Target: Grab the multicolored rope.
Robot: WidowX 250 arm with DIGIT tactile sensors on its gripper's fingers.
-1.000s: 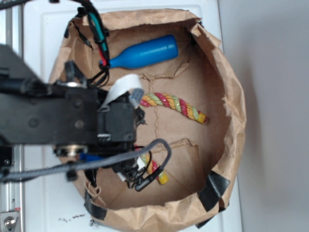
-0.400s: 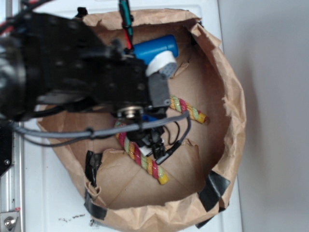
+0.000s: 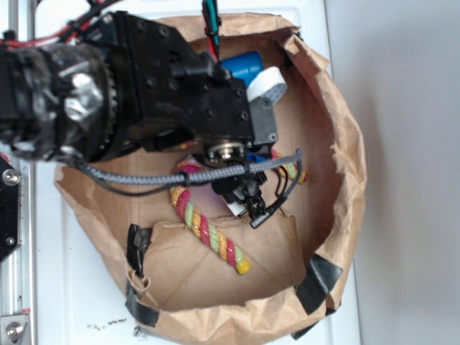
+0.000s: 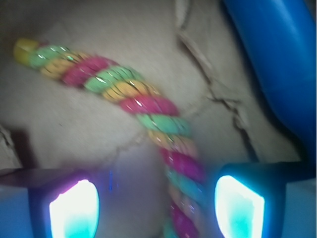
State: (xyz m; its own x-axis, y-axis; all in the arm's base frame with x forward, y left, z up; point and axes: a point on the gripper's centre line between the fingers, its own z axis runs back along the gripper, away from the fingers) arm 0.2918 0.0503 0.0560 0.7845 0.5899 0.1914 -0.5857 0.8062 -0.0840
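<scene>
The arm has swung right over the paper-lined tub (image 3: 338, 215); the gripper (image 4: 156, 203), jaws apart, now straddles the multicolored rope (image 4: 148, 106) on the floor, ready for closing.

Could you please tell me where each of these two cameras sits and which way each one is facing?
Exterior: above the scene, looking straight down into the brown paper-lined basin; the black robot arm covers much of it.
Wrist: mounted on the arm, looking down past the gripper; its jaws stand open at the bottom edge, one on each side of the rope.
Shared: the twisted red, yellow and green rope and the blue plastic bottle-shaped toy.
</scene>
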